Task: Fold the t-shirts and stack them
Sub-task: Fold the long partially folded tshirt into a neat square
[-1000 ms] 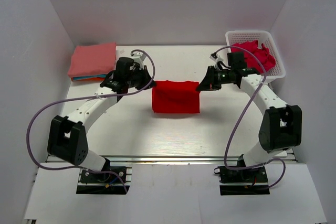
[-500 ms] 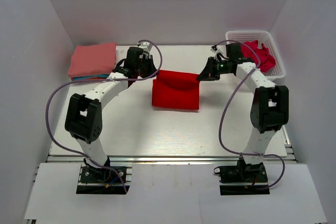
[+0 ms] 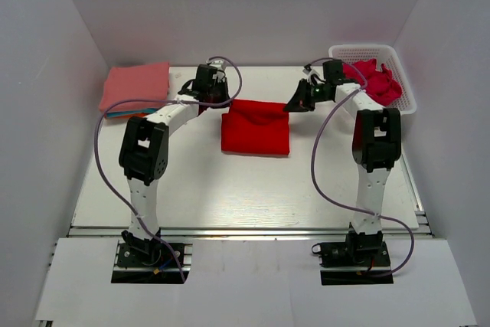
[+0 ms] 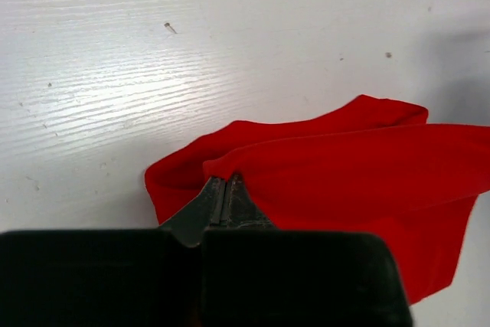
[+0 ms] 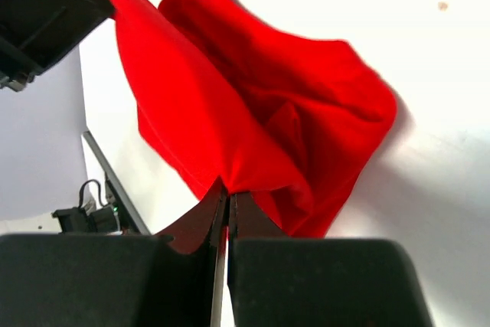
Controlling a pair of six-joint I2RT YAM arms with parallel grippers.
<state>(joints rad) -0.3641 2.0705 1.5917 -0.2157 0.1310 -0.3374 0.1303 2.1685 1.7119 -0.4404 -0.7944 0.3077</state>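
A bright red t-shirt lies half folded mid-table, its far edge lifted between both arms. My left gripper is shut on the shirt's far left corner. My right gripper is shut on the far right corner. In the right wrist view the cloth hangs from the pinch in a double layer. A stack of folded t-shirts, salmon-pink on top with teal and orange edges under it, sits at the far left. A crimson-pink t-shirt lies crumpled in the basket.
A white lattice basket stands at the far right corner. White walls close in the table on the left, back and right. Purple cables loop off both arms.
Both grippers have carried the shirt's held edge farther from the arm bases, toward the back of the table. The arms have stretched out and the fold has opened into a sagging pocket.
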